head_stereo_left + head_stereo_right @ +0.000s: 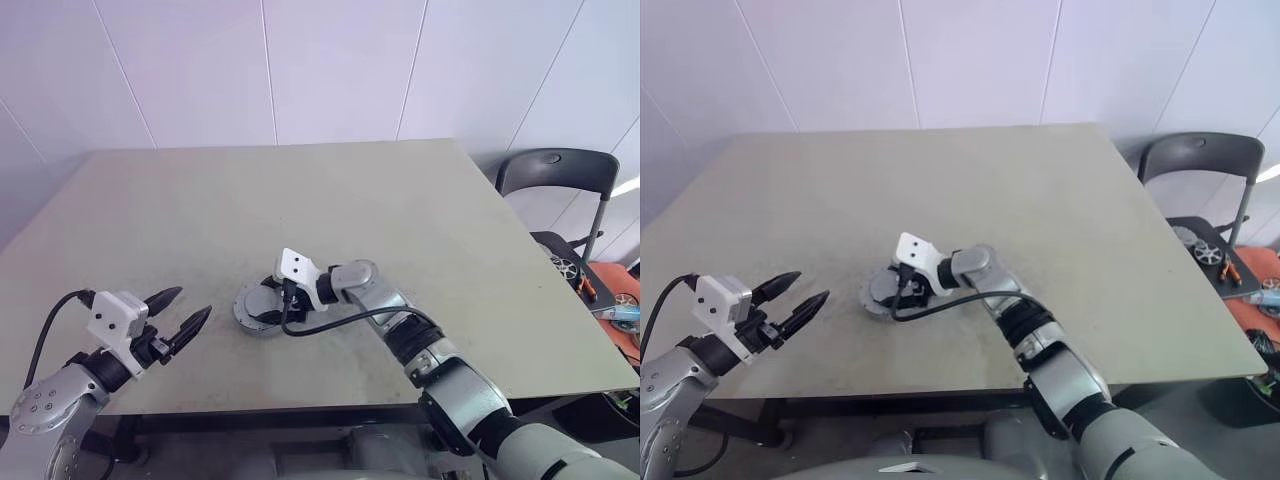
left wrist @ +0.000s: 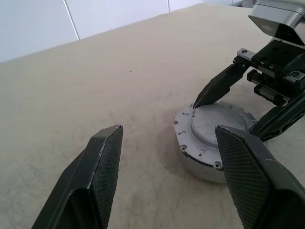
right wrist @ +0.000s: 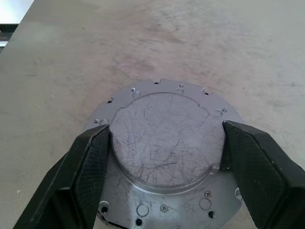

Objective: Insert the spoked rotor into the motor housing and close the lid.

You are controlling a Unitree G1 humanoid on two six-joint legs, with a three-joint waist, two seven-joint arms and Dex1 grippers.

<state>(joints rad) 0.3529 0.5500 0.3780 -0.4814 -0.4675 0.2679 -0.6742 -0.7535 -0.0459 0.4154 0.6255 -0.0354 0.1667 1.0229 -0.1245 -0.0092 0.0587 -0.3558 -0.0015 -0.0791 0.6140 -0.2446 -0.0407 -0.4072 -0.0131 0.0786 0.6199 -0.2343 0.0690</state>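
The left gripper [image 1: 187, 311] is seen nearest, at the lower left of the head view, its fingers spread and holding nothing, just above the desk's [image 1: 420, 210] near edge. Slightly farther, at lower centre, the housing [image 2: 209, 162] rests on the desk with the lid [image 3: 164, 138] lying flat and closed over it. The rotor cannot be seen and is judged to be already seated inside. The right gripper [image 3: 164, 143] is set over the lid, its fingers spread to either side of the raised round centre, apparently just touching its edge.

The closing step is judged to be in hand or all but done; next, a check or press on the lid and a clean withdrawal are called for.

The lid is scratched, dull grey metal with small holes round its flange. The fingers' pads carry a fine cross-hatch. The desk is matt beige, faintly scuffed.
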